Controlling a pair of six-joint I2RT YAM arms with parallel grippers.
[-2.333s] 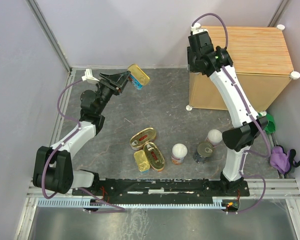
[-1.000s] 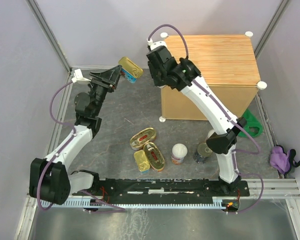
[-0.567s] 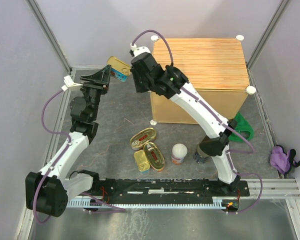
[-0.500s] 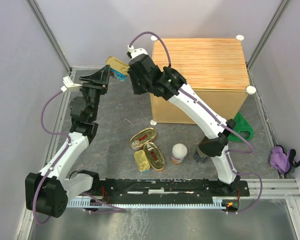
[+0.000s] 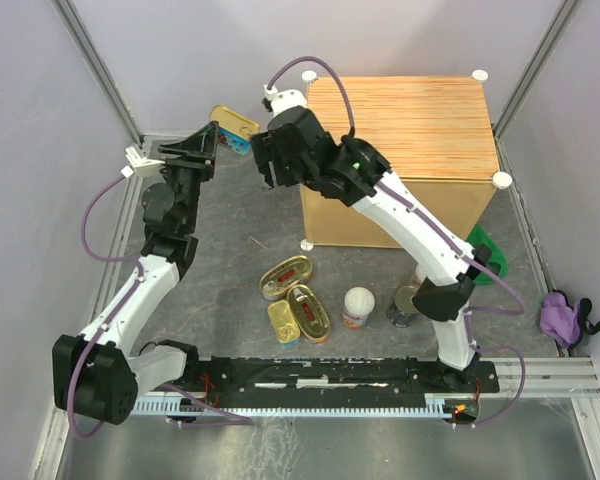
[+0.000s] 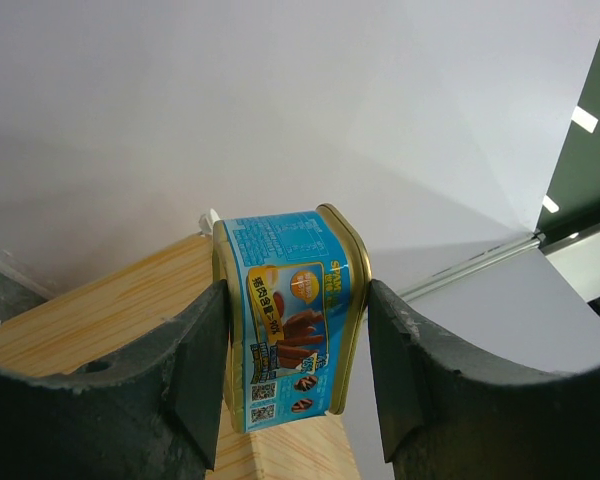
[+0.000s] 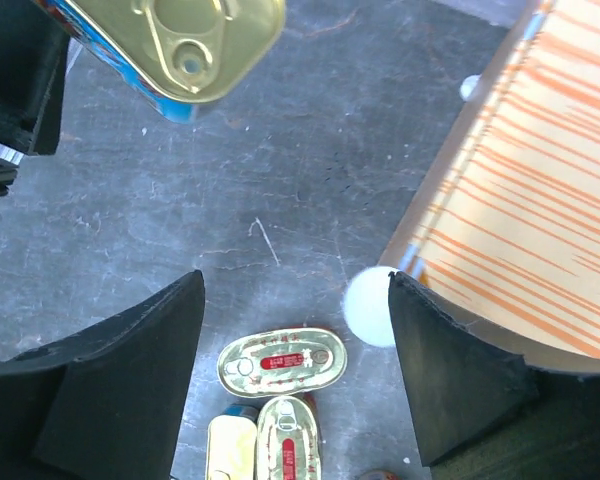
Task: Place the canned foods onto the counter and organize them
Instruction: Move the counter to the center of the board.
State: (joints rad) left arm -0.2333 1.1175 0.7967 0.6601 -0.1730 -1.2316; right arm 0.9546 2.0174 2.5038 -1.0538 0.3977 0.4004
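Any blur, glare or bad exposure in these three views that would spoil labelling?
Top external: evenly lit, sharp, only soft shadows. Left wrist: the held tin is crisp, its label legible against a bright wall. Right wrist: dark fingers lack detail; floor sharp.

A light-wood cube counter [image 5: 410, 120] stands at the far right of the dark grey tabletop [image 5: 230, 230]. Left of its far-left corner, a blue-labelled gold rectangular tin [image 5: 235, 125] sits raised in the left gripper [image 5: 218, 140]. The right gripper [image 7: 295, 285] hangs just right of that tin. Near the front, from left to right, are a small gold rectangular tin [image 5: 283, 322] touching an oval gold tin with a red label [image 5: 310, 313], a second oval gold tin [image 5: 286, 277] just behind, a white-lidded cylinder can [image 5: 359, 307] and a dark cylinder can [image 5: 405, 300]. A green cloth [image 5: 490, 262] lies by the counter's near-right corner.
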